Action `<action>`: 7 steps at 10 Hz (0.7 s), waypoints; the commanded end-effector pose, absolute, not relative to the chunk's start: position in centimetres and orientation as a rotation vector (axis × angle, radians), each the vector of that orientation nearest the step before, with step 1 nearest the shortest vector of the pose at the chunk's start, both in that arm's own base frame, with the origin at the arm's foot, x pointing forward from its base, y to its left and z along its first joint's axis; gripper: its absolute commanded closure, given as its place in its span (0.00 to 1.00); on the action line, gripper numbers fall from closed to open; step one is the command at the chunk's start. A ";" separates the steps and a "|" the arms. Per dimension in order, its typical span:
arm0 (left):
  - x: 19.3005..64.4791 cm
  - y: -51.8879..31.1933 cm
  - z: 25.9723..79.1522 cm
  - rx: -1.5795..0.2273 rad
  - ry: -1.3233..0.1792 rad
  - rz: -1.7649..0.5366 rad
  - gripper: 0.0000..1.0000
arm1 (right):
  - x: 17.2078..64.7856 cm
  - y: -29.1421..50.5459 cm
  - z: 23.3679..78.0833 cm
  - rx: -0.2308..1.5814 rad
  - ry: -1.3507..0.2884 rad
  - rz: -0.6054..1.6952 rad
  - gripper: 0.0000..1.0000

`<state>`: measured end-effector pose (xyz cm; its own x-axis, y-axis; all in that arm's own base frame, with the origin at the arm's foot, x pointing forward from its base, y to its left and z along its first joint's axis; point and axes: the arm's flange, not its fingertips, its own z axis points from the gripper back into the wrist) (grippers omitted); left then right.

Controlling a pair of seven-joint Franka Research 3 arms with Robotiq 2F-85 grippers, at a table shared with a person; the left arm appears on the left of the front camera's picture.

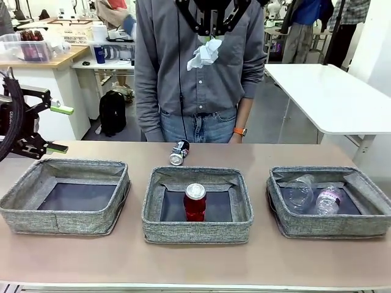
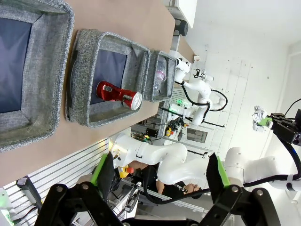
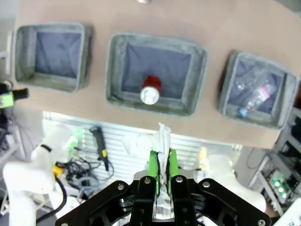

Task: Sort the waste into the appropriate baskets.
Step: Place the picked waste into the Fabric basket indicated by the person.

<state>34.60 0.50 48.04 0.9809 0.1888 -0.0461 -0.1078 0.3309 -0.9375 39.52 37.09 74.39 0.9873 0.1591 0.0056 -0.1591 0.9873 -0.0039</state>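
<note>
High over the table's middle, my right gripper [image 1: 211, 38] is shut on the crumpled white paper wad [image 1: 204, 54]; the right wrist view shows the wad [image 3: 162, 139] pinched between green pads [image 3: 153, 162]. Three grey baskets stand in a row: the left one [image 1: 61, 223] with nothing in it, the middle one [image 1: 195, 233] holding an upright red soda can [image 1: 195, 202], the right one [image 1: 324, 227] holding a clear cup [image 1: 300, 192] and a clear bottle [image 1: 328, 199]. A crushed dark can [image 1: 179, 152] lies behind the middle basket. My left gripper [image 1: 60, 129] hangs open at the far left.
A person [image 1: 195, 73] stands at the table's far edge, directly behind the raised paper wad. A white table [image 1: 330, 97] stands at the back right. Bare tabletop [image 1: 195, 268] runs along the front of the baskets.
</note>
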 end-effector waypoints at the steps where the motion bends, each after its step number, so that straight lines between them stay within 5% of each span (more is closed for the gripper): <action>1: 34.6 0.7 48.2 -1.224 -0.073 0.185 0.00 | 39.2 36.7 74.4 -0.009 -0.006 0.151 0.92; 7: 34.6 0.7 48.2 -1.224 -0.073 0.185 0.00 | 39.2 36.7 74.4 -0.009 -0.006 0.151 0.92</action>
<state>34.60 0.50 48.04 0.9809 0.1888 -0.0461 -0.1078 0.3309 -0.9375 39.52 37.09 74.39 0.9873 0.1591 0.0055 -0.1591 0.9873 -0.0040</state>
